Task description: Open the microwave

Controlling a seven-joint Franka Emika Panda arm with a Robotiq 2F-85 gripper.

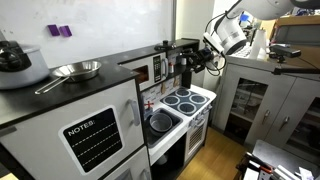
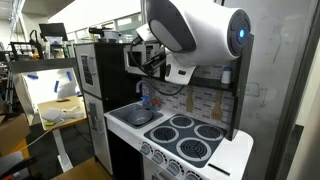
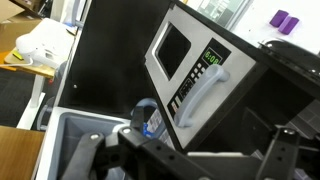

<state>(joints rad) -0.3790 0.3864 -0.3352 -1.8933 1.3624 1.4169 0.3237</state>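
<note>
Microwave (image 3: 185, 68) door shut, sink (image 3: 62, 128) below, hand (image 1: 183, 62) near

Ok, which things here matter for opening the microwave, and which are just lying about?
For the job: white-framed toy microwave with dark window; its white door handle; black gripper.
Lying about: silver metal frying pan; black pot; black "NOTES" chalkboard door.

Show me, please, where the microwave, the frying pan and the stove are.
microwave (image 3: 172, 47), wrist view, on its dark door window.
frying pan (image 1: 78, 70), in an exterior view, inside the pan.
stove (image 2: 193, 148), in an exterior view, on a front burner.
</note>
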